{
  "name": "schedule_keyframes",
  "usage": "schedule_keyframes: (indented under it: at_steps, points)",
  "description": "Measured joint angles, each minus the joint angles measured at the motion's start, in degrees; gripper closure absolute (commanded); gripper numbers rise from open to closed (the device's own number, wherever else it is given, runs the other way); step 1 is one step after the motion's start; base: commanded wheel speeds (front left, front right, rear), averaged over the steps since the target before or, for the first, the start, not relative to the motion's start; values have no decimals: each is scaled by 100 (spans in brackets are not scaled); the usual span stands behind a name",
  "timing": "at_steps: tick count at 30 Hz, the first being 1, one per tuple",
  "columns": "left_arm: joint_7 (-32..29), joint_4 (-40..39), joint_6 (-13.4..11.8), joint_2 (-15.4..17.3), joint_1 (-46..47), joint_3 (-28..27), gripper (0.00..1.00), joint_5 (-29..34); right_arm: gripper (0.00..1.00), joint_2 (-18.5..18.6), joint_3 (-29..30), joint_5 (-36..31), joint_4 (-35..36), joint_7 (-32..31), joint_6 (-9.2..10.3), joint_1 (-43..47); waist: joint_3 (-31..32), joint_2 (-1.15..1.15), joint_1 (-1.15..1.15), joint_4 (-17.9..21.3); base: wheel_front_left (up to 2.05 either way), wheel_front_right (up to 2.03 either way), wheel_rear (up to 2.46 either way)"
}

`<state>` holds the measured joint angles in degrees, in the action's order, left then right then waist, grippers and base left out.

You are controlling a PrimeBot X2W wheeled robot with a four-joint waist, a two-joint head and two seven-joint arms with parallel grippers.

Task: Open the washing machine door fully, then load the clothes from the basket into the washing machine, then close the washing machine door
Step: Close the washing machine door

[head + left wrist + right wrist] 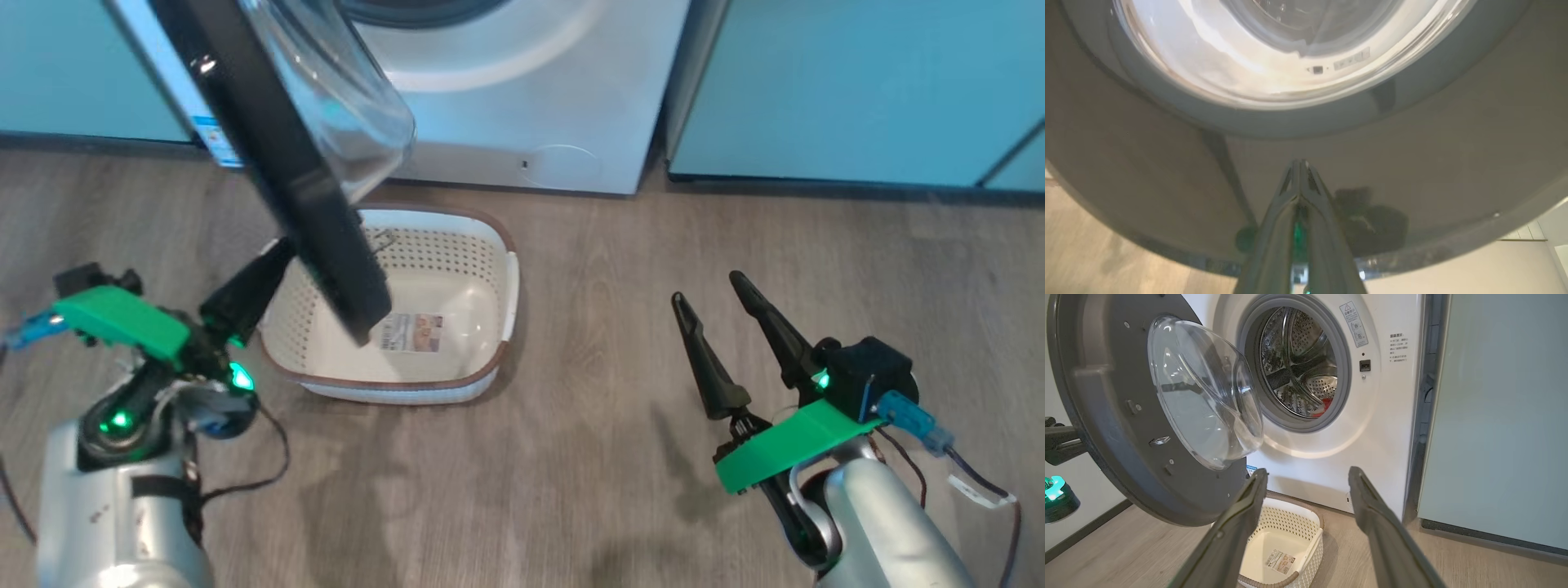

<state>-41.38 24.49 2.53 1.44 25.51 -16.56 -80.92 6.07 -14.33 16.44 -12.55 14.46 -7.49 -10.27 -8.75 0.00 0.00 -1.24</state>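
The washing machine (531, 106) stands with its drum mouth (1298, 363) uncovered. Its door (277, 163) hangs partly swung out on the left, the glass bowl (1204, 392) facing the machine. My left gripper (282, 247) is shut, with its tips (1300, 163) against the door's glossy outer face (1167, 163). A bit of red clothes (1325, 405) lies at the drum's lower right. On the floor below the door sits the basket (457, 253), (1290, 522), with only its label sticker inside. To the right of the basket, my right gripper (706, 287), (1307, 472) stands open and holds nothing.
Pale green cabinets flank the machine on the right (857, 82), (1494, 416) and on the left (65, 65). Bare wood floor (620, 269) lies between the basket and my right gripper. Cables trail from both wrists.
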Motion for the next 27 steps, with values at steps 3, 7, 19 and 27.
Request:
schedule_keyframes:
  at_steps: [3, 7, 19, 27]
  points:
    - [327, -314, -156, 8, -201, 481, 100, -342, 0, 0, 57, -3, 31, 0, 0, -12, -85, 0, 0, 178, 0, 0, 0]
    - [778, -583, -293, 14, -342, 943, 100, -608, 0, -1, 102, -18, 74, 0, 0, -104, -221, 0, 0, 415, 0, 0, 0]
    - [1890, -374, -333, 34, 67, 1201, 100, -1437, 0, -63, 256, -25, 234, 1, 0, -329, -770, 0, 0, 1133, 0, 0, 0]
    - [2404, -126, 92, 38, 927, 1073, 100, -1882, 0, -210, 348, -24, 336, 1, 0, -454, -1286, 0, 0, 1639, 0, 0, 0]
